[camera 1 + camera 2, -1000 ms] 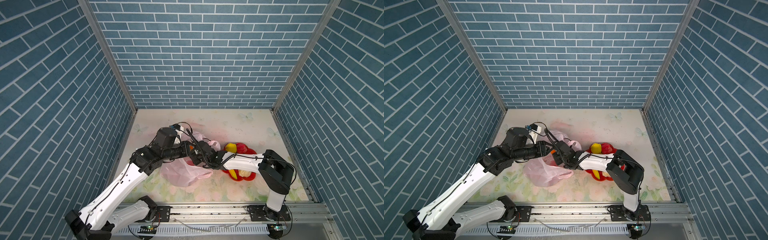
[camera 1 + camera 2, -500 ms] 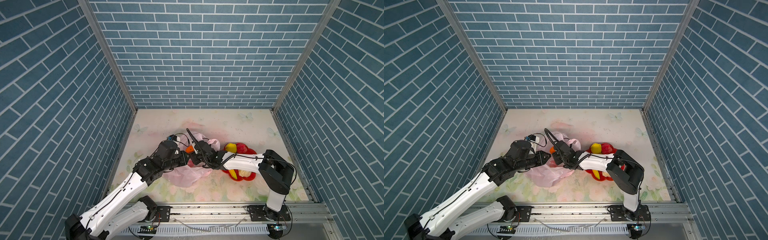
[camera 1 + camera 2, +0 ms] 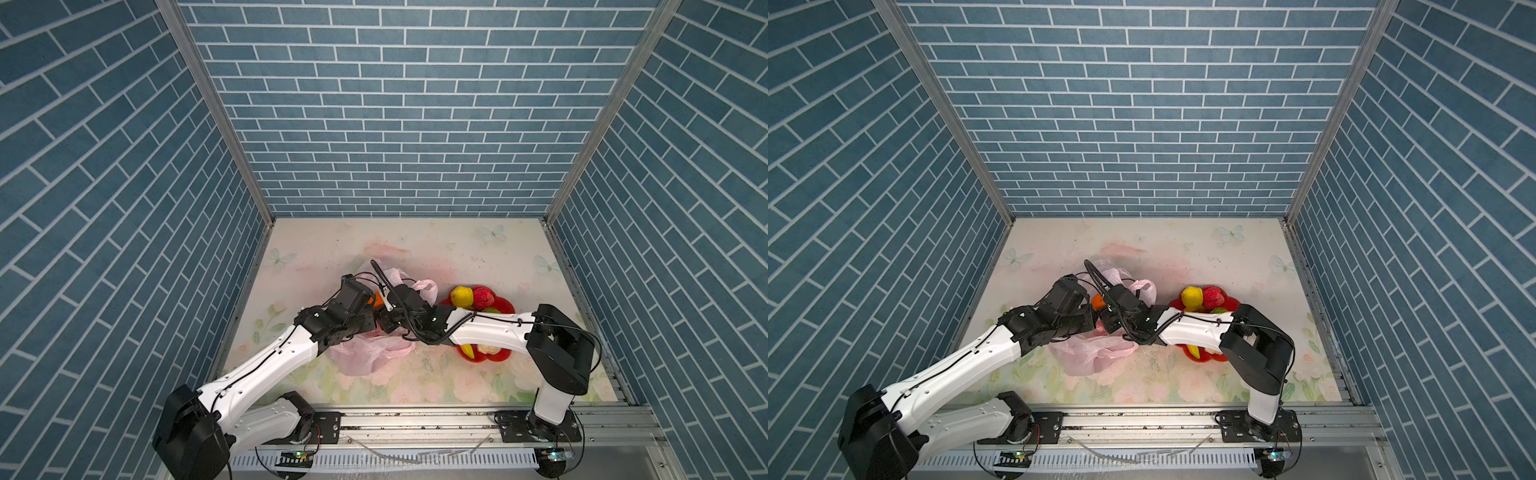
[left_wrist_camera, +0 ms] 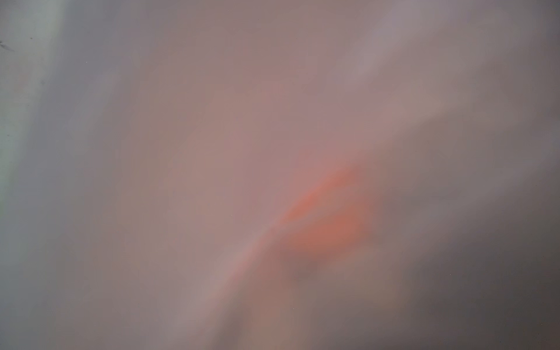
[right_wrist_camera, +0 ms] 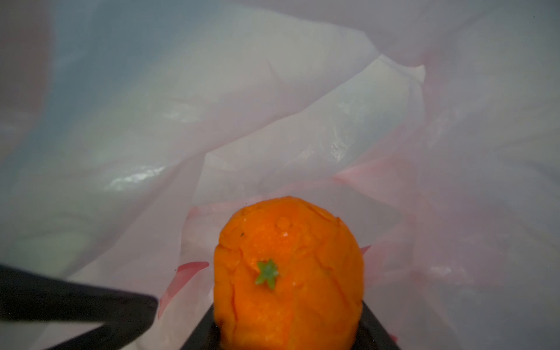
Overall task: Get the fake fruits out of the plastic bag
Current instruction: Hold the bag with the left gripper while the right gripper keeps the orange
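Observation:
The pink plastic bag [image 3: 365, 353] [image 3: 1088, 353] lies crumpled at the table's middle, and both wrists meet over its mouth. My right gripper [image 5: 288, 321] is shut on the orange [image 5: 288, 272] inside the bag, with pink film all around. In both top views the orange [image 3: 377, 298] [image 3: 1098, 301] peeks out between the two wrists. My left gripper [image 3: 374, 322] is pressed into the bag beside the right one. Its jaws are hidden, and pink film [image 4: 272, 151] blurs the left wrist view. A lemon [image 3: 462, 296], red berry [image 3: 482, 297], banana [image 3: 467, 350] and cream ball [image 3: 488, 349] lie outside the bag.
A red flower-shaped plate [image 3: 505, 307] right of the bag holds those fruits, partly under my right forearm. A black bar [image 5: 75, 303] crosses a corner of the right wrist view. Brick-patterned walls enclose the table on three sides, and a metal rail [image 3: 415, 419] runs along the front.
My left arm has dropped lower and its wrist has come down against the bag. The orange is still in sight between the wrists. The right arm has hardly moved.

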Available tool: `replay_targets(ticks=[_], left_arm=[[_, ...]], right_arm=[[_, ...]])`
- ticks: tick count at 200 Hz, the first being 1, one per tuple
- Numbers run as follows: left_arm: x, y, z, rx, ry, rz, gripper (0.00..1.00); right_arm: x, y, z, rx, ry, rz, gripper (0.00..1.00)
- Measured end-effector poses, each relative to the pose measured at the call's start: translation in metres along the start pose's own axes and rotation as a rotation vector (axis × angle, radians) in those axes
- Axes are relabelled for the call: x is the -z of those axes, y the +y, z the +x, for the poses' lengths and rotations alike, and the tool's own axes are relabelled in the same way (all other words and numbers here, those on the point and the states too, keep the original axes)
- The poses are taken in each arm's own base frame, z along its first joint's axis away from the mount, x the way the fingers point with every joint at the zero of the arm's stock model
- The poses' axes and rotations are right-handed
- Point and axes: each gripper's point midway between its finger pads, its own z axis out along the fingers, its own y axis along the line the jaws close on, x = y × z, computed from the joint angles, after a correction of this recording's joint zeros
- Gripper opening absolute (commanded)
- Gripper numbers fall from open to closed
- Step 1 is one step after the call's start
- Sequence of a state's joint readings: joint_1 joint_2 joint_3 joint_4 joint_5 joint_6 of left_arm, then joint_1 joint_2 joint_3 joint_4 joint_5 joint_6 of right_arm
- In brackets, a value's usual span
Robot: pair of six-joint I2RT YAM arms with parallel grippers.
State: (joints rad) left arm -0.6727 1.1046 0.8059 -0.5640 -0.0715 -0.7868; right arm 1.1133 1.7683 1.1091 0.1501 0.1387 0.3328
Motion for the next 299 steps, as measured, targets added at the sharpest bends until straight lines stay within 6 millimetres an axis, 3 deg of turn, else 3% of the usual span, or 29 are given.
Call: replay_targets(ticks=[73, 113, 167, 251, 299], left_arm=[[0.022, 0.023, -0.009, 0.121, -0.105, 0.034, 0.49], [0.01, 0.042, -0.005, 0.254, -0.103, 0.095, 0.61], [0.007, 0.021, -0.013, 0.316, -0.098, 0.25, 0.74], [0.006, -0.001, -0.027, 0.338, -0.11, 0.373, 0.71], [0.004, -0.001, -0.027, 0.349, -0.102, 0.376, 0.65]], right_arm=[[0.004, 0.004, 0.007, 0.048, -0.01, -0.029, 0.0], [0.004, 0.011, 0.006, 0.062, -0.014, -0.057, 0.0], [0.005, 0.018, 0.008, 0.078, -0.011, -0.084, 0.0], [0.006, 0.026, 0.009, 0.087, -0.008, -0.105, 0.0], [0.006, 0.026, 0.008, 0.093, -0.015, -0.104, 0.0]])
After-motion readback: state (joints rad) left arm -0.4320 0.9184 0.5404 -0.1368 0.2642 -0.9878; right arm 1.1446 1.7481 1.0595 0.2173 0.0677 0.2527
